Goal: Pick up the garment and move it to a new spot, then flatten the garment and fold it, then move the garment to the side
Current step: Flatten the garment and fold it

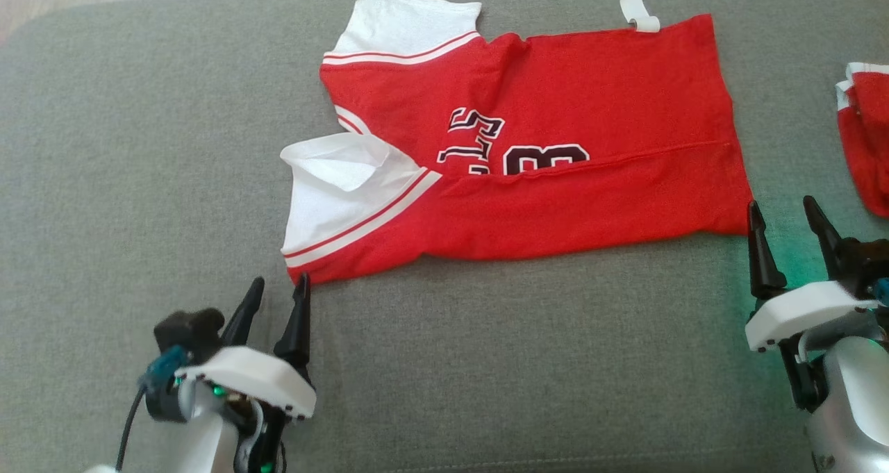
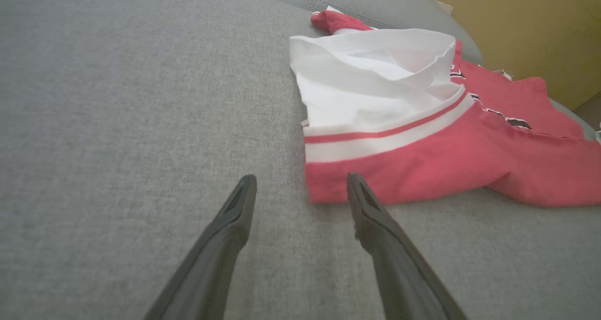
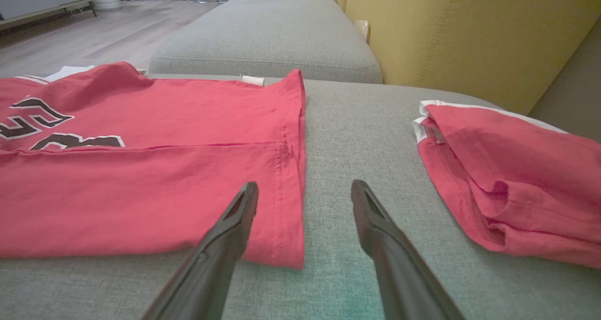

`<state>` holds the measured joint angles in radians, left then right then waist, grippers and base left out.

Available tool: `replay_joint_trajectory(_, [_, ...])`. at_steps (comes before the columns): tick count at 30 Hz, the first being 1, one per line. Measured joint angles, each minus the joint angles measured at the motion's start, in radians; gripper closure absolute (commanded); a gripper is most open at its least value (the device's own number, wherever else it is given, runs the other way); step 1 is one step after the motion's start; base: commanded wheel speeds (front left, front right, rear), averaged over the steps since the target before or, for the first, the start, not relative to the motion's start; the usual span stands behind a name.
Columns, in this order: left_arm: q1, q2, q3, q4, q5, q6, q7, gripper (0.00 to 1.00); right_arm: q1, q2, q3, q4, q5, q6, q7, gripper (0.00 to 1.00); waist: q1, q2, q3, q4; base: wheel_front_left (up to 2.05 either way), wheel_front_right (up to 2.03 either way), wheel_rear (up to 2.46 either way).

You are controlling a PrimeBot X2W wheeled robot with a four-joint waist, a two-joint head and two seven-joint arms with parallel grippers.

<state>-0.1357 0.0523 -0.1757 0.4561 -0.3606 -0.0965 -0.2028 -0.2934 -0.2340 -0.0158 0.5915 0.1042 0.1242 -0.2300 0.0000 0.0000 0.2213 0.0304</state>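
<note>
The jersey (image 1: pixel 597 91) folded over itself hides part of its lettering (image 1: pixel 514 155).

Red short-sleeved jersey with white sleeves (image 1: pixel 555 105): thin soft knit cloth, matt, lettering printed flat, stitched hem; the folded red cloth garment (image 1: pixel 865 139) looks like the same fabric. Grey sofa cushion (image 1: pixel 139 181) is coarse woven upholstery, matt and slightly rough; the mustard-yellow backrest (image 3: pixel 469 24) is smoother, with stitched seams. Left gripper (image 1: pixel 281 278) and right gripper (image 1: pixel 781 203): smooth matt black plastic fingers (image 3: pixel 225 235), white plastic shells (image 1: pixel 799 313) with a slight sheen.
</note>
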Motion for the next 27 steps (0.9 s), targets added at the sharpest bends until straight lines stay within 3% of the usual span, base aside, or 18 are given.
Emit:
replay_joint_trajectory(12, [-0.073,-0.001,-0.029,0.096,-0.005,0.007,0.041,0.01,-0.003,0.0,-0.001,-0.018,-0.009,0.0,0.013,0.0,0.0,0.0,0.002,-0.01,0.0,0.0,0.0])
replay_joint_trajectory(13, [-0.078,0.0,-0.035,0.099,-0.004,0.007,0.039,0.55,-0.004,0.0,0.0,-0.018,-0.009,0.0,0.019,0.0,0.0,0.0,0.003,-0.009,0.0,0.0,0.0])
replay_joint_trajectory(15, [-0.085,0.0,-0.043,0.111,-0.005,-0.001,0.038,1.0,-0.007,0.001,0.006,-0.008,-0.008,0.0,0.032,0.0,0.0,0.0,0.004,-0.005,0.0,0.0,0.0])
replay_joint_trajectory(27, [-0.104,0.007,-0.089,0.131,-0.012,-0.019,0.015,1.0,-0.095,0.015,-0.001,0.18,0.037,0.0,0.146,0.0,0.0,0.0,0.01,0.036,0.0,0.0,0.0])
